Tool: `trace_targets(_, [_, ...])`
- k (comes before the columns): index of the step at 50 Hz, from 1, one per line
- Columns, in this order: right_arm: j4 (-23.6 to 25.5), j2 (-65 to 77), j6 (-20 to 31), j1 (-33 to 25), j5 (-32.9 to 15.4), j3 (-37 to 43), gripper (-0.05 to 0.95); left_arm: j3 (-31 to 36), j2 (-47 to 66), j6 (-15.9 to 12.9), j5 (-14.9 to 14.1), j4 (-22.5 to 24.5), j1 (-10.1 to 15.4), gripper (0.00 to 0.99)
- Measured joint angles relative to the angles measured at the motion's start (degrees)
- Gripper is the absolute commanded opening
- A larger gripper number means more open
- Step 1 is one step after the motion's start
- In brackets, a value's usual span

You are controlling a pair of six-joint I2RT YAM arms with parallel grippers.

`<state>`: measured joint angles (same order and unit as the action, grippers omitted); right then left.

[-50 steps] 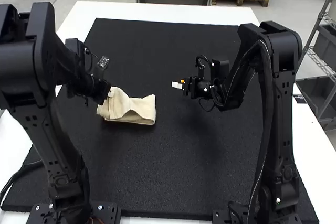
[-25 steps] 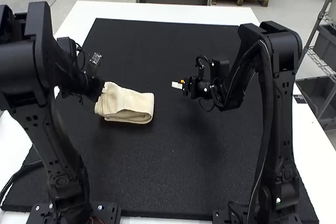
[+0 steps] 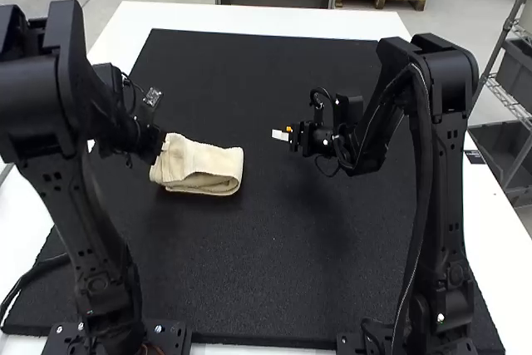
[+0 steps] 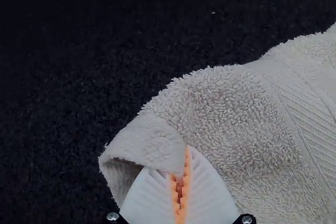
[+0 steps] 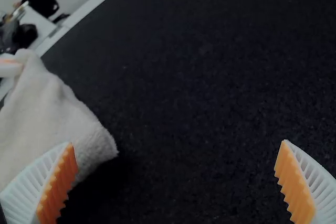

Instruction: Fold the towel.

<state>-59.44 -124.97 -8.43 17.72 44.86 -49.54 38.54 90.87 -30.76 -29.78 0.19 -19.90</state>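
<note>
My left tool (image 3: pixel 165 145) is pinching the folded towel (image 3: pixel 206 167) at its left end. My right tool (image 3: pixel 283 135) is standing open, well apart, right of the towel.

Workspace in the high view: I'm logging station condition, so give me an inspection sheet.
Surface: black mat on a white table.
Job's things: cream towel, folded, layers gaping at its near side.
Clutter: nothing seen.
Left gripper: shut on a folded-over edge at the towel's left end.
Right gripper: open, holding nothing.
Cables: one runs along the right arm; another lies beside the left arm.
Surroundings: white tabletop bordering the mat.
</note>
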Motion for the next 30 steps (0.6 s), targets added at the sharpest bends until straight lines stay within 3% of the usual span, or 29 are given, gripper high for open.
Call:
trace_targets(4, [0.0,0.0,0.0,0.0,0.0,0.0,0.87,0.0,0.3,-0.3,0.2,0.3,0.0,0.282])
trace_targets(8, [0.0,0.0,0.0,0.0,0.0,0.0,0.87,0.0,0.3,-0.3,0.3,0.3,0.0,0.398])
trace_targets(11, [0.0,0.0,0.0,0.0,0.0,0.0,0.87,0.0,0.3,-0.7,0.5,0.5,0.0,0.574])
trace_targets(15, [0.0,0.0,0.0,0.0,0.0,0.0,0.87,0.0,0.3,-0.7,0.5,0.7,0.0,0.68])
trace_targets(20, [0.0,0.0,0.0,0.0,0.0,0.0,0.87,0.0,0.3,-0.7,0.7,0.7,0.0,0.908])
trace_targets(30, [0.0,0.0,0.0,0.0,0.0,0.0,0.87,0.0,0.3,-0.9,0.7,0.2,-1.8,0.962])
